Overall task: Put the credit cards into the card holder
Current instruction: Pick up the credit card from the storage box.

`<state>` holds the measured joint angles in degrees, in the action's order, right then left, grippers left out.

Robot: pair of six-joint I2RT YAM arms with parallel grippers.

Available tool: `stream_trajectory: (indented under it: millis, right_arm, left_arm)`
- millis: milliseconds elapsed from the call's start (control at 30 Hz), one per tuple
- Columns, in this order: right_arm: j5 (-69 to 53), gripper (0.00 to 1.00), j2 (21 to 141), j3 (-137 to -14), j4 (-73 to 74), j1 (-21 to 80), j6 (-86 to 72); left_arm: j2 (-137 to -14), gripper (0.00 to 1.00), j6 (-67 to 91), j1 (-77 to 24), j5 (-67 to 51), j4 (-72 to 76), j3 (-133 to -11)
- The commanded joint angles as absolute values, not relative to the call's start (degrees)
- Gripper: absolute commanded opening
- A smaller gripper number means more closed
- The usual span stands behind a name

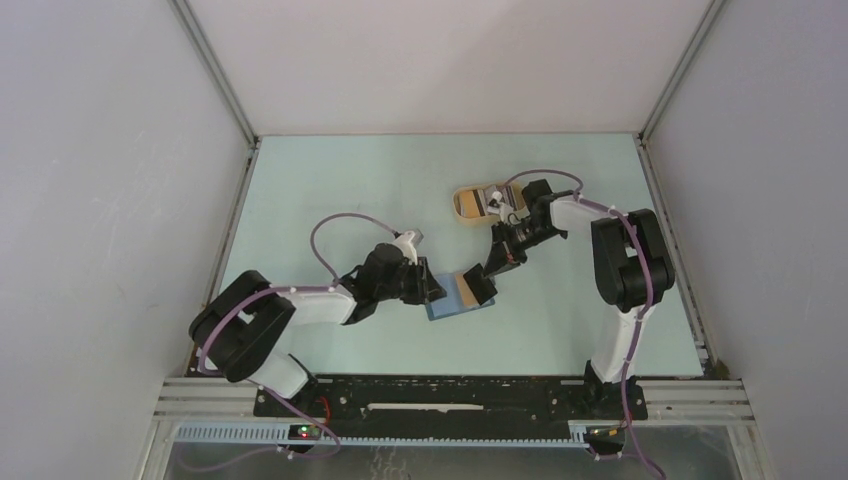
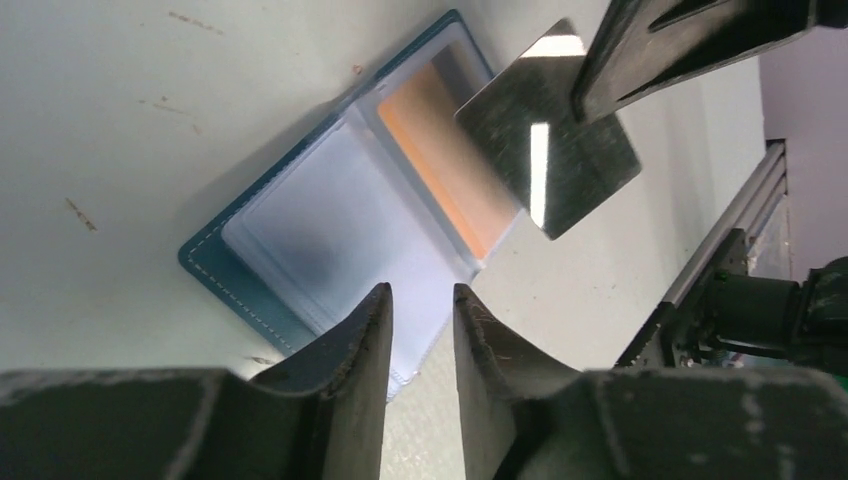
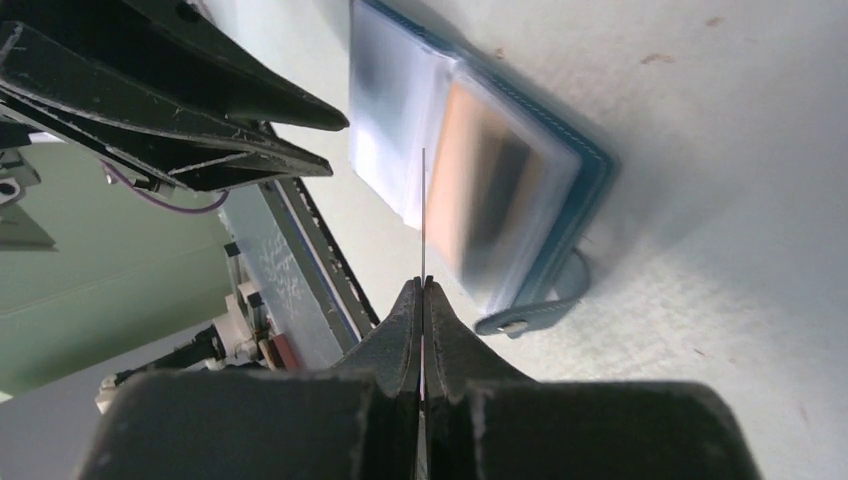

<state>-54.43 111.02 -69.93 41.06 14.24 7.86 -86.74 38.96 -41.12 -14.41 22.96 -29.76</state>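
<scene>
The right end effector (image 3: 422,285) is filling the bottom of its wrist view, dark fingers pinching tight on a card (image 3: 423,205) that is showing edge-on as a thin line pointing to 12 o'clock. The card holder (image 3: 520,190) is lying open on the desk (image 3: 720,120) just beyond that edge, at 12 to 1 o'clock, its long axis running from 11 to 5 (so the card is sitting slightly skewed to it). The orange-faced pocket (image 3: 465,170) is lying at 3 to 4 o'clock of the card's tip. The left end effector (image 2: 420,300) is hovering at the holder's 9 o'clock side in the overhead view, fingers apart and gripping nothing. The right arm looks better placed to insert.
</scene>
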Motion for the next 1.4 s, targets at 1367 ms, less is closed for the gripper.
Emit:
stream_trajectory:
  millis: [1367]
  right_arm:
    - [-75.18, 0.0, 106.76, -72.73, 45.05, 17.75, 13.66]
  left_arm:
    - [-100.64, 0.43, 70.43, -34.39, -30.96, 80.18, -19.75]
